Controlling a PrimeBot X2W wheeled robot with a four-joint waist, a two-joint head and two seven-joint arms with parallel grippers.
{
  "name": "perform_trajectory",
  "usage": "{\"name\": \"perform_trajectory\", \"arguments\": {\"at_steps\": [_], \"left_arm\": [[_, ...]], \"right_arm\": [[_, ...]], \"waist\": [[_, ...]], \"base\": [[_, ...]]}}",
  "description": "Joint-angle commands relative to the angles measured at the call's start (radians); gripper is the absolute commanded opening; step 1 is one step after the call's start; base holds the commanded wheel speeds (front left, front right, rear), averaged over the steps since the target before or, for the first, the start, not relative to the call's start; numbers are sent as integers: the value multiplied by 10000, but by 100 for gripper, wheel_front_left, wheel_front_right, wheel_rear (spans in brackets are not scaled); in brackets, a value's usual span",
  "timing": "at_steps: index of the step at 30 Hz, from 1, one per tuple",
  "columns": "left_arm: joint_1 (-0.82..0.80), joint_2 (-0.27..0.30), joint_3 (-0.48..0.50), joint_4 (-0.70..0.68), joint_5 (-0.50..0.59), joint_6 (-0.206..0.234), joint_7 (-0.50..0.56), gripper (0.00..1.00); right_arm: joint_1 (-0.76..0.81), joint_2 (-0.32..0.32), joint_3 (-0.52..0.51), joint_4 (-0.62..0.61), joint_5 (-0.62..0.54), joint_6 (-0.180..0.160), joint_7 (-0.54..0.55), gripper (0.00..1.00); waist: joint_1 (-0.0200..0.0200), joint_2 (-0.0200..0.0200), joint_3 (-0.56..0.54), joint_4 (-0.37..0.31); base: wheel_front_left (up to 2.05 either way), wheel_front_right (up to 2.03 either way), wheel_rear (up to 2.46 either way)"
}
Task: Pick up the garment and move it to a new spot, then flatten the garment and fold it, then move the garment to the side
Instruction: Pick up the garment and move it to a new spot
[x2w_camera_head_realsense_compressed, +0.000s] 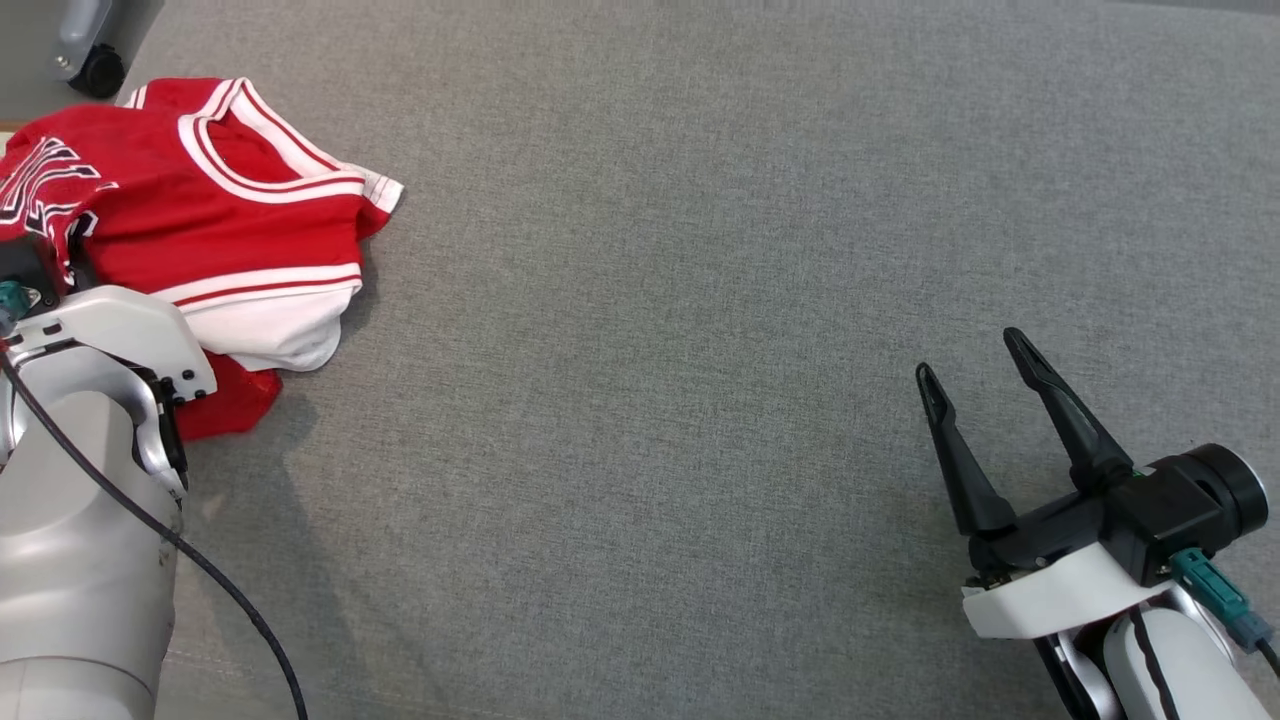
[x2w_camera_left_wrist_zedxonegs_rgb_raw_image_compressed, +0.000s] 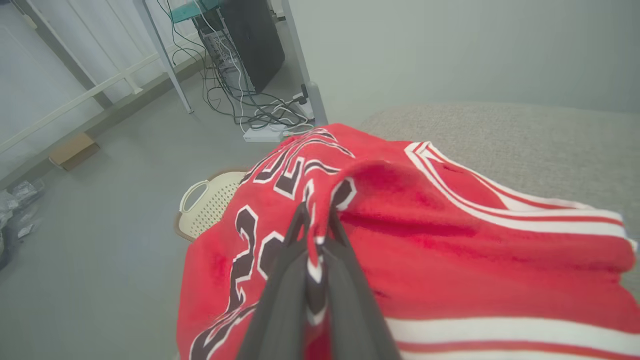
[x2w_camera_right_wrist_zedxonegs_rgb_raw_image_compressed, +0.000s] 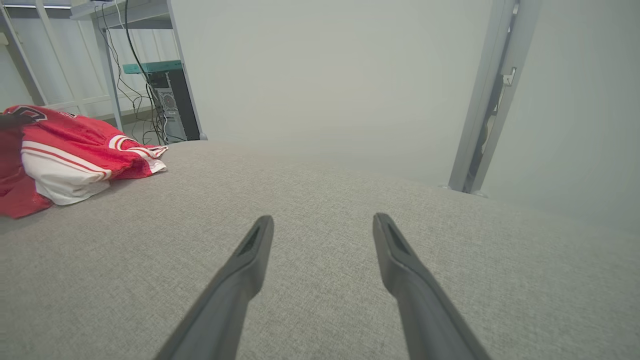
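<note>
My left jaws are pinched shut on a raised fold of the red jersey (x2w_camera_head_realsense_compressed: 250, 230), which lies bunched at the far left of the grey worktop (x2w_camera_head_realsense_compressed: 650, 350), ready for lifting, I judge. My right jaws hang open at the near right, well apart from it.

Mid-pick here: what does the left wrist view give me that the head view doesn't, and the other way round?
Left wrist view: the left gripper, fingers pinched shut on a raised fold of the red jersey, plus a cream basket and a computer tower with cables on the floor beyond. Head view: the right gripper, open, over the bare grey surface, well apart from the jersey. Both: the crumpled jersey lying on the grey surface.
</note>
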Motion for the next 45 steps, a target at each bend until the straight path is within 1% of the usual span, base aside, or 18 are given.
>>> {"name": "perform_trajectory", "arguments": {"at_steps": [1, 8, 10, 13, 14, 18, 24, 30, 35, 40, 45], "left_arm": [[157, 80, 80, -425, -66, -56, -58, 0], [958, 242, 355, -3121, 74, -184, -57, 0], [1168, 189, 491, -3734, -41, -295, -58, 0], [1409, 294, 564, -4548, 74, -391, -59, 0], [1409, 294, 564, -4548, 74, -391, -59, 0], [1593, 261, 632, -5285, -64, -681, -54, 0], [1492, 273, 418, -6163, -52, -1023, -37, 0], [1383, 267, 80, -7023, -5, -1245, 328, 0], [1395, 68, -265, -7666, -166, -1540, 763, 0], [1438, -75, -575, -8064, -334, -1821, 1369, 0], [1399, -287, -889, -8232, -571, -2132, 1750, 0]], "right_arm": [[47, 1, 22, 22, 82, 23, -60, 100], [171, 277, 101, 128, 96, 23, -60, 100], [192, 378, 99, 159, 107, 23, -60, 100], [259, 561, 160, 213, 119, 23, -60, 100], [259, 561, 160, 213, 119, 23, -60, 100], [404, 760, 178, 283, 150, 23, -60, 100], [533, 1018, 149, 331, 96, 23, -60, 100], [655, 1228, 97, 388, 96, 23, -60, 100], [742, 1360, 41, 398, 121, 23, -60, 100], [673, 1444, 47, 371, 176, 23, -60, 100], [677, 1482, 32, 446, 184, 23, -60, 100]], "waist": [[0, 0, -165, 31], [0, 0, -756, -28], [0, 0, -941, -91], [0, 0, -1229, -242], [0, 0, -1229, -242], [0, 0, -1581, -477], [0, 0, -2004, -994], [0, 0, -2280, -1652], [0, 0, -2410, -2261], [0, 0, -2462, -2964], [0, 0, -2562, -3658]], "base": [[0, 0, 0], [0, 0, 0], [0, 0, 0], [0, 0, 0], [0, 0, 0], [0, 0, 0], [0, 0, 0], [0, 0, 0], [0, 0, 0], [0, 0, 0], [0, 0, 0]]}}
